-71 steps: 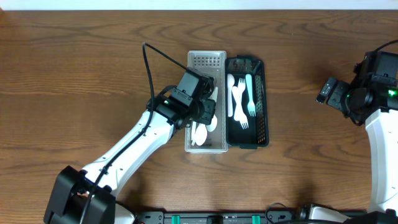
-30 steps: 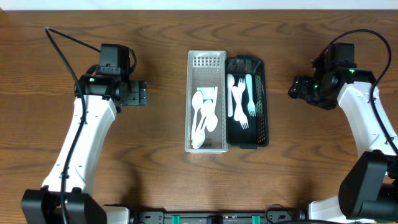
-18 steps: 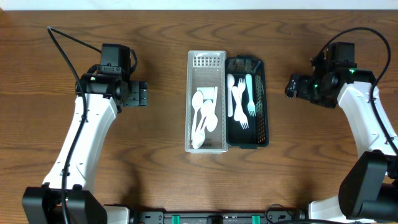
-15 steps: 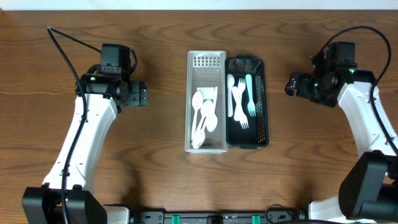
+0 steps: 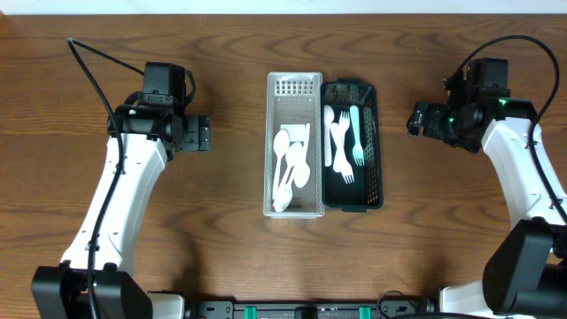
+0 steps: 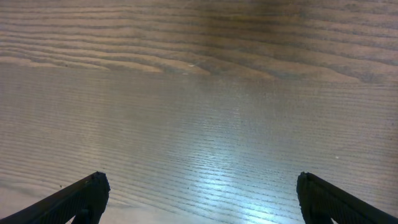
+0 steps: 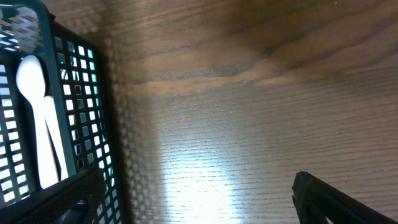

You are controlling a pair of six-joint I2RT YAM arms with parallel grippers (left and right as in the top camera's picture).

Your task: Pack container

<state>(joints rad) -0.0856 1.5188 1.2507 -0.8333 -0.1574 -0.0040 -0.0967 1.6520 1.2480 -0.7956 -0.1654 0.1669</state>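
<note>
A clear plastic container (image 5: 295, 87) in the middle of the table holds several white spoons (image 5: 289, 167). Right beside it stands a dark green slotted container (image 5: 376, 168) with white forks (image 5: 340, 146) and a pale blue fork (image 5: 355, 133). My left gripper (image 5: 202, 135) hovers over bare wood well left of the clear container, open, with nothing between its fingertips (image 6: 93, 191). My right gripper (image 5: 415, 120) hangs right of the dark container, open and empty. The right wrist view shows the dark container's wall (image 7: 93, 124) and a white utensil (image 7: 38, 124) inside, with my right gripper (image 7: 196, 199) beside them.
The wooden table (image 5: 443, 230) runs around both containers. A black cable (image 5: 89, 58) loops off the left arm at the back left, and another cable (image 5: 518, 42) arcs over the right arm. The arm bases sit at the front edge.
The left arm has pulled back from over the clear container to the left side of the table. The right gripper has swung in nearer the dark container, then drifted slightly.
</note>
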